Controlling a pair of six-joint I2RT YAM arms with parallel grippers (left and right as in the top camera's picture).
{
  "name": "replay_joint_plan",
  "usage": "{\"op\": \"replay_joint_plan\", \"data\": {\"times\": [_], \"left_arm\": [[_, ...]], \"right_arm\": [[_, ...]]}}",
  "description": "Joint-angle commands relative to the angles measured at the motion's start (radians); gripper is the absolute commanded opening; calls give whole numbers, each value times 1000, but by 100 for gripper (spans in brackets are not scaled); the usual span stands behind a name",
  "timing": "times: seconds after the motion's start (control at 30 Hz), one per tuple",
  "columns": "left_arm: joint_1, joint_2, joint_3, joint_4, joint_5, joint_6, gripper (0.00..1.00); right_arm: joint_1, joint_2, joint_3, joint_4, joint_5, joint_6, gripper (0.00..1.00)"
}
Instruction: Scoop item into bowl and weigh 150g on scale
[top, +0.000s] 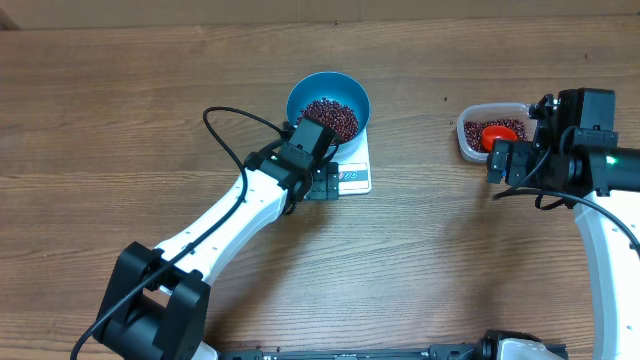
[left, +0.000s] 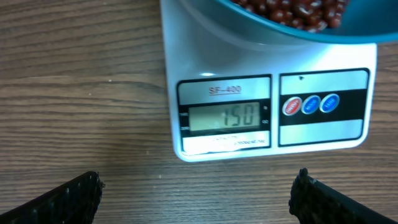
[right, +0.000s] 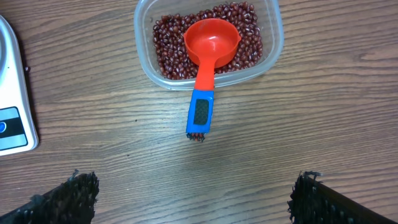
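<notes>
Left pincer (left: 196, 186) and right pincer (right: 193, 186) stand released; the left, at the scale's (left: 323, 134) 6 o'clock, could nudge it — disturbing the bowl's (left: 348, 28) reading.

- Table (top: 120, 120) under the scale (left: 186, 56): brown wood grain, matt.
- Scale: white plastic, smooth and slightly glossy, with a shiny display window.
- Bowl (top: 298, 98) on the scale: blue plastic, smooth.
- Beans (top: 332, 118) in the bowl: dark red-brown, glossy skins.
- Tub (right: 143, 37) right of the scale: clear plastic.
- Scoop (right: 211, 40) in the tub: glossy red plastic, blue handle with a dark textured inset.
- Left gripper (left: 198, 199) and right gripper (right: 193, 199): black fingers, coarse and matt.
</notes>
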Motion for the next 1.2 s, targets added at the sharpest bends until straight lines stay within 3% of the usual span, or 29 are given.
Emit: {"op": "replay_joint_plan", "data": {"times": [0.0, 1.17], "left_arm": [[-6, 0, 21, 6, -27, -26, 99], [-7, 2, 21, 8, -12, -66, 100]], "right_arm": [[5, -3, 28, 4, 1, -5, 100], [5, -3, 28, 4, 1, -5, 100]]}}
